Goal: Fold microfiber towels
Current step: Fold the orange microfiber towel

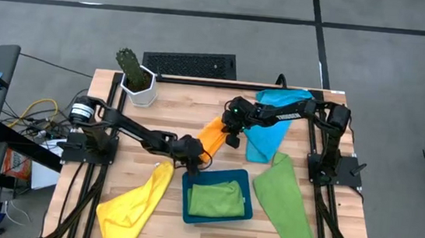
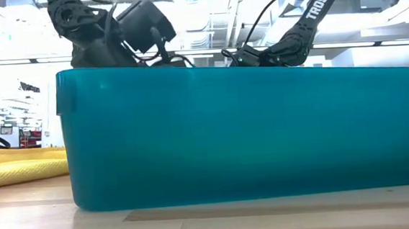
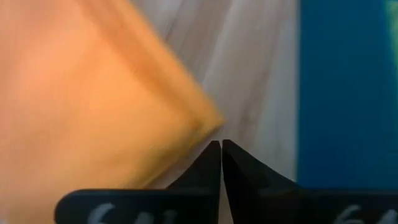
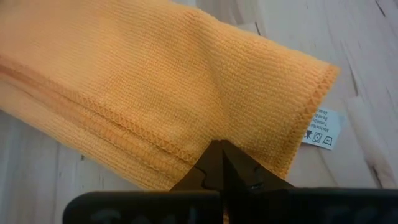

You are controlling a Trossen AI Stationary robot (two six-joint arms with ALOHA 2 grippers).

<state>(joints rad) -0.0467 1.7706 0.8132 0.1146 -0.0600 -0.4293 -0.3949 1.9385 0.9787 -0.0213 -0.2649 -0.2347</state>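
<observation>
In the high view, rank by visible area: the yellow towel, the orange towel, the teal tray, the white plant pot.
1. Yellow towel, though part runs off the table edge.
2. Teal tray, close to the yellow one, so this order is unsure.
3. Orange towel, partly covered by both arms.
4. White plant pot, close to the orange towel.

light: bright, even | low view: ceiling glare | left wrist: blurred | right wrist: sharp

Five towels: 2 green (image 1: 291, 209), 1 orange (image 1: 212, 137), 1 yellow (image 1: 138, 204), 1 blue (image 1: 267, 140); 1 tray (image 1: 185, 204).
</observation>
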